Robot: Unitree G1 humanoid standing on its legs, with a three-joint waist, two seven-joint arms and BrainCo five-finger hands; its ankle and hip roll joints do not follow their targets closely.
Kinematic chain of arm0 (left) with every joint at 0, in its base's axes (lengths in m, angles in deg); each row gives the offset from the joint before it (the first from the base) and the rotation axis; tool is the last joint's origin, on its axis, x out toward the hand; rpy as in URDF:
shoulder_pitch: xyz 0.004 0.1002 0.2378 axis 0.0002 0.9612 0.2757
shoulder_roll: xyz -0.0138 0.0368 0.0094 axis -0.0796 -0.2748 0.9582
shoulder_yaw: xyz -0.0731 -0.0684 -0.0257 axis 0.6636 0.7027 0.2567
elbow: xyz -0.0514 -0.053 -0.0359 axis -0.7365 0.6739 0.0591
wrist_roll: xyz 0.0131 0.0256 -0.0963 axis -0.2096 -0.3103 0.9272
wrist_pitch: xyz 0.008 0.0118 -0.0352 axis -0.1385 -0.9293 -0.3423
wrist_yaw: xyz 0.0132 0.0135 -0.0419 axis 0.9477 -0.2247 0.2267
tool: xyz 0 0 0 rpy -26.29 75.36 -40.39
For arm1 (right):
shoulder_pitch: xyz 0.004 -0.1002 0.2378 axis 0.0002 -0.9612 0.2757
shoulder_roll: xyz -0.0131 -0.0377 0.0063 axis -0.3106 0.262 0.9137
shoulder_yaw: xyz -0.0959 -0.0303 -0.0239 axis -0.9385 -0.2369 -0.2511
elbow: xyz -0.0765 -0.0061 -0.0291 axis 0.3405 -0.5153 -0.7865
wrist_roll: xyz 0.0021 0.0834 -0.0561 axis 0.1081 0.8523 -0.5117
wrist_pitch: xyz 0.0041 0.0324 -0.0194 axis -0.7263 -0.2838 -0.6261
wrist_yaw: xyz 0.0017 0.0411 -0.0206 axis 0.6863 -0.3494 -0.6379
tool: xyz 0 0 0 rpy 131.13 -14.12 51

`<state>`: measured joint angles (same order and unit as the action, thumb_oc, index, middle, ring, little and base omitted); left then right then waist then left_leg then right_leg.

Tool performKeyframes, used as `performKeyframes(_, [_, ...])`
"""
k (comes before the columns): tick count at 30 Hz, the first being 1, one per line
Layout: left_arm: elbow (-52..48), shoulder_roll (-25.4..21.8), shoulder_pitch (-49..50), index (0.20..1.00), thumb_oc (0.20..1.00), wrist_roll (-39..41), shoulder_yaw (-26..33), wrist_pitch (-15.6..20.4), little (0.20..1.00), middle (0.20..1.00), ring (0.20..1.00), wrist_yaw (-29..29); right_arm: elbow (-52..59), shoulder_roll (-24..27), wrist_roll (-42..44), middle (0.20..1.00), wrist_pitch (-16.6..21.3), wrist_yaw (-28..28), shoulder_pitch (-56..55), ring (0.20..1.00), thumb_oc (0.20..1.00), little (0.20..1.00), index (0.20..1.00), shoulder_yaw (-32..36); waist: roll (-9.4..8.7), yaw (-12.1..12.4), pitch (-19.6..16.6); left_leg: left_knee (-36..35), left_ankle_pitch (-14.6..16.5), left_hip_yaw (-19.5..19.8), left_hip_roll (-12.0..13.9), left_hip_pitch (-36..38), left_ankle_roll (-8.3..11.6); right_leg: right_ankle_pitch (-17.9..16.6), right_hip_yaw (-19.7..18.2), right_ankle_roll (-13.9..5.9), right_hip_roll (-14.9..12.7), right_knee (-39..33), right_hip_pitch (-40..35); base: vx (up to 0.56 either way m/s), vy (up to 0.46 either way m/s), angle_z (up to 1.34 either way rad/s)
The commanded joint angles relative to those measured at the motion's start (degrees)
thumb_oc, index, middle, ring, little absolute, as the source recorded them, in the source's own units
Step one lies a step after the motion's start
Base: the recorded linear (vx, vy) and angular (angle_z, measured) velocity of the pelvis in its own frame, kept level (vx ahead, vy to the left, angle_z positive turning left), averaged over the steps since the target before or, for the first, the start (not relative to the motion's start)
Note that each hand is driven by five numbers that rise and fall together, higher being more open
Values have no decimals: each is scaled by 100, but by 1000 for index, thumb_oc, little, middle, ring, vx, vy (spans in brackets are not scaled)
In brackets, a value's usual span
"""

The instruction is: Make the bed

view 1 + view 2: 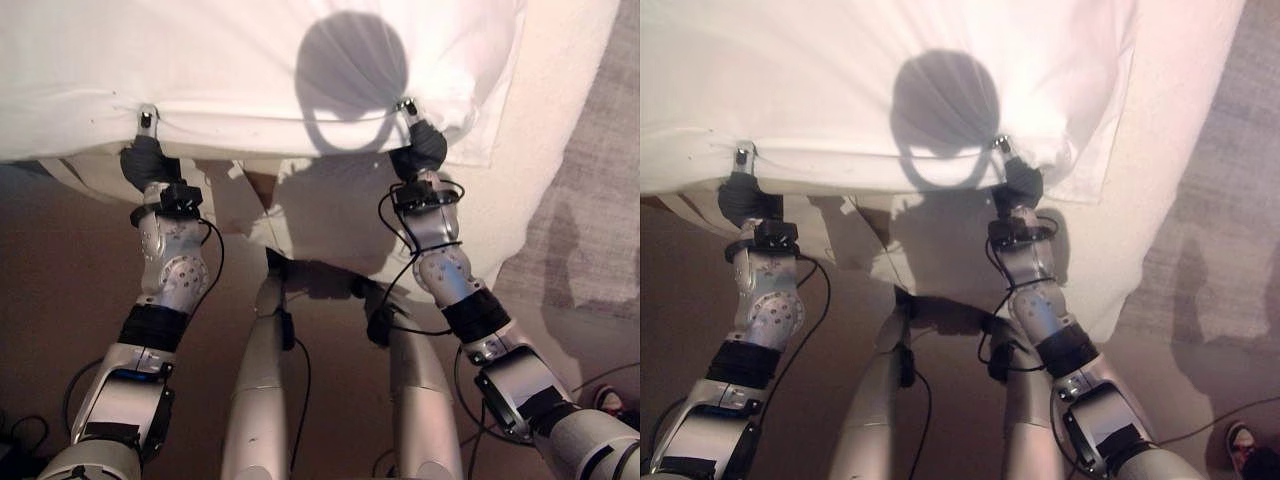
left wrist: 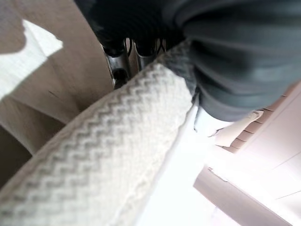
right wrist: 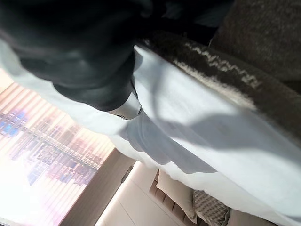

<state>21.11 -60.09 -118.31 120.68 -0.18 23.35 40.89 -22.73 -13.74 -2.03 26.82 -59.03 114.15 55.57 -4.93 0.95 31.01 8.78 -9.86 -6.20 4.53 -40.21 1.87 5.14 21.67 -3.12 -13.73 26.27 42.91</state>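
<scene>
Spreading looked to be the step in hand: the white sheet [image 1: 250, 60] lay over the bed with its near hem running across between the two hands, a quilted blanket [image 2: 94, 160] with a zigzag weave hanging just under that hem. The left hand [image 1: 146, 150] pinched the hem toward the robot's left, one finger lying on top of the cloth and the rest tucked beneath. The right hand [image 1: 418, 140] did the same close to the sheet's right corner, thumb above and fingers under the fold. Both arms reached straight forward, wrists level with the edge of the bed [image 1: 560, 130]. Next, by my judgement, both hands needed to draw the hem evenly and lay it flat, keeping tension equal so the corner would not skew
</scene>
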Motion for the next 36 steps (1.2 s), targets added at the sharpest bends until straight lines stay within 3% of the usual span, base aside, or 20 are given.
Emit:
performKeyframes(1, [-134, -71, 328, 200, 200, -316, 1088, 484, 200, 200, 200, -19, 627, 680, -346, 200, 194, 264, -1685, 200, 200, 200, 200, 568, 159, -196, -122, 2239, 1418, 285, -97, 437, 309, -607, -73, -494, 43, -597, -902, 71, -17, 6])
performKeyframes(3, [-191, -130, 401, 200, 200, -383, 1155, 502, 200, 200, 200, 1, 687, 730, -369, 200, 122, 336, -1824, 200, 200, 200, 200, 603, 108, -136, -122, 2264, 1476, 539, -104, 503, 374, -537, -70, -508, 41, -627, -1074, 57, 87, -6])
performKeyframes(4, [-366, -218, 505, 200, 200, -382, 1299, 490, 200, 200, 200, 2, 758, 842, -342, 200, -3, 412, -2033, 200, 200, 200, 200, 677, 34, -173, -122, 1425, 1304, 677, 374, 746, 449, -547, -109, -645, -78, -775, -1343, 133, 248, -27])
performKeyframes(6, [-384, -306, 592, 200, 200, -564, 1229, 391, 200, 200, 200, -11, 732, 855, -305, 200, -86, 485, -2326, 200, 200, 200, 200, 734, 4, -157, -122, 278, 360, 591, 869, 1073, 607, -783, -131, -729, -195, -1076, -1693, 96, 364, -8])
performKeyframes(7, [-494, -312, 655, 200, 200, -702, 1203, 346, 200, 200, 200, -68, 781, 879, -348, 200, -86, 519, -2467, 200, 200, 200, 200, 881, 49, -118, -122, 129, 303, 648, 884, 1241, 647, -812, -141, -769, -332, -1072, -1861, 81, 465, 24])
performKeyframes(10, [-811, -69, 1039, 200, 200, -971, 1196, 225, 200, 200, 200, -291, 912, 979, -592, 200, -203, 479, -2860, 200, 200, 200, 200, 1269, 223, -124, -122, 281, 696, 486, 453, 1588, 621, -1211, -306, -1005, -922, -941, -2207, 93, 482, -9])
performKeyframes(14, [-1248, 28, 1527, 200, 200, -1274, 1122, -8, 200, 200, 200, -670, 933, 916, -945, 200, -285, 402, -3218, 200, 200, 200, 200, 1649, 319, -176, -122, 876, 1279, 202, -109, 1946, 162, -1675, -304, -998, -1512, -641, -2607, 126, 490, 53])
performKeyframes(15, [-1288, -39, 1704, 200, 200, -1452, 1181, -53, 200, 200, 200, -605, 915, 887, -1043, 200, -267, 367, -3262, 200, 200, 200, 200, 1667, 359, -75, -159, 913, 1387, -48, -169, 2099, 15, -1667, 77, -933, -1574, -194, -2644, 189, 504, 8])
performKeyframes(16, [-1556, -218, 2077, 200, 200, -1820, 1308, -166, 200, 200, 200, -713, 866, 854, -1198, 200, -297, 366, -3352, 200, 200, 200, 200, 1750, 458, 76, -354, 819, 1575, -345, -279, 2428, -116, -1457, 582, -996, -1509, 289, -2832, 191, 501, -13])
performKeyframes(17, [-1598, -207, 2116, 200, 200, -1842, 1315, -184, 200, 200, 200, -696, 867, 851, -1202, 200, -299, 368, -3367, 200, 200, 200, 200, 1743, 452, 71, -353, 810, 1584, -345, -284, 2456, -118, -1440, 583, -998, -1516, 302, -2852, 198, 446, -61])
performKeyframes(21, [-1682, -106, 2964, 200, 200, -1944, 1553, -230, 200, 200, 200, -825, 826, 891, -1512, 200, -362, 547, -3703, 200, 200, 200, 200, 1828, 416, 132, -917, 177, 1230, -394, -587, 2911, -95, -724, 651, -749, 288, -405, -2750, 78, 269, -62])
performKeyframes(23, [-1858, 101, 3274, 200, 200, -1879, 1718, -332, 200, 200, 200, -1057, 924, 1047, -1670, 200, -460, 606, -3955, 200, 200, 200, 200, 1920, 493, 191, -1142, 418, 1314, -113, -792, 2952, -26, -455, 186, -447, 348, -1340, -3141, 109, 167, -67])
performKeyframes(27, [-2064, 316, 3356, 200, 200, -2076, 1810, -370, 200, 200, 200, -1061, 984, 1217, -1853, 200, -484, 626, -3760, 200, 200, 200, 200, 1872, 540, 544, -1291, 1039, 1231, 637, -1034, 2776, 217, -394, -28, -304, 443, -1509, -3362, -14, 242, -16])
performKeyframes(28, [-2085, 276, 3387, 200, 200, -2065, 1835, -423, 200, 200, 200, -1097, 965, 1230, -1794, 200, -531, 583, -3710, 200, 200, 200, 200, 1841, 481, 531, -1376, 1140, 1350, 823, -686, 2965, 274, -397, -75, -342, 224, -1412, -3418, -49, 199, -35])
performKeyframes(29, [-2084, 273, 3386, 200, 200, -2062, 1837, -422, 200, 200, 200, -1099, 967, 1228, -1795, 200, -532, 582, -3708, 200, 200, 200, 200, 1840, 473, 520, -1383, 1123, 1322, 829, -698, 2954, 270, -418, -66, -342, 214, -1428, -3412, 12, 522, -34])
performKeyframes(30, [-2074, 239, 3465, 200, 200, -2020, 1939, -439, 200, 200, 200, -1107, 964, 1199, -1789, 200, -554, 554, -3841, 200, 200, 200, 200, 1885, 411, 340, -1684, 941, 1038, 680, 473, 3263, 327, -383, -24, -484, -156, -1226, -3417, 68, 472, 2])
performKeyframes(31, [-2104, 179, 3468, 200, 200, -2047, 1945, -458, 200, 200, 200, -1108, 928, 1174, -1817, 200, -583, 528, -3901, 200, 200, 200, 200, 1908, 452, 300, -1859, 657, 740, 806, 688, 3390, 405, -380, 24, -541, -272, -1174, -3428, 89, 865, 27])
performKeyframes(32, [-2133, 95, 3448, 200, 200, -2006, 1994, -472, 200, 200, 200, -1120, 903, 1177, -1976, 200, -642, 472, -4085, 200, 200, 200, 200, 2055, 493, 128, -2066, 113, 282, 947, 1269, 3632, 575, -409, -2, -684, -618, -949, -3449, 44, 534, 39])
performKeyframes(35, [-2144, -67, 3305, 200, 200, -2063, 1917, -492, 200, 200, 200, -1081, 953, 1163, -1978, 200, -598, 334, -4327, 200, 200, 200, 200, 2287, 565, 6, -2205, -140, -55, 1143, 1439, 3759, 830, -562, -61, -860, -1027, -881, -3521, -20, 605, 47])
performKeyframes(36, [-2122, -118, 3249, 200, 200, -2186, 1834, -458, 200, 200, 200, -1087, 1032, 1172, -2107, 200, -603, 314, -4458, 200, 200, 200, 200, 2461, 649, -57, -2226, -201, 581, 1284, 1001, 3859, 888, -950, 13, -1053, -1361, -990, -3718, -85, 726, 68])
